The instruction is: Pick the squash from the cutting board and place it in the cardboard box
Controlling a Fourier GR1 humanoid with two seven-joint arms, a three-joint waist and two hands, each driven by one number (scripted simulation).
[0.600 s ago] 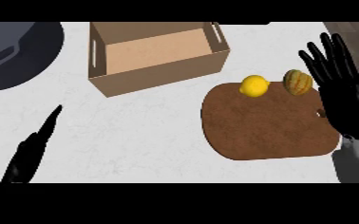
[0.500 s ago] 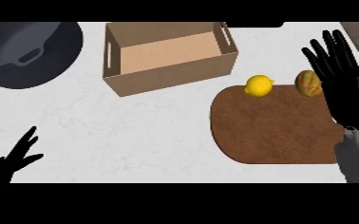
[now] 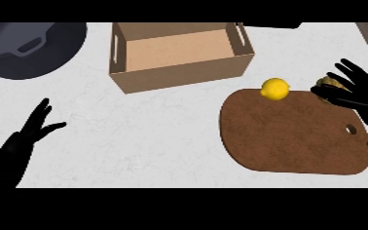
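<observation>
The squash (image 3: 327, 82), a small tan-brown fruit, lies at the far right corner of the brown cutting board (image 3: 287, 139). Most of it is hidden by my right hand (image 3: 348, 91). That hand is open: its fingers reach over the squash from the right and its thumb lies just below it. The open cardboard box (image 3: 179, 53) stands at the back, left of the board, and holds nothing. My left hand (image 3: 27, 137) rests open at the lower left, fingers up, far from the board.
A yellow lemon (image 3: 274, 88) sits on the board's far edge, just left of the squash. A dark round pan (image 3: 36, 48) lies at the back left. White counter stretches between the box, the board and my left hand.
My right hand has come down from beside the squash to cover it, thumb now under it. The left hand has risen slightly. The view has shifted, so everything sits further right.
</observation>
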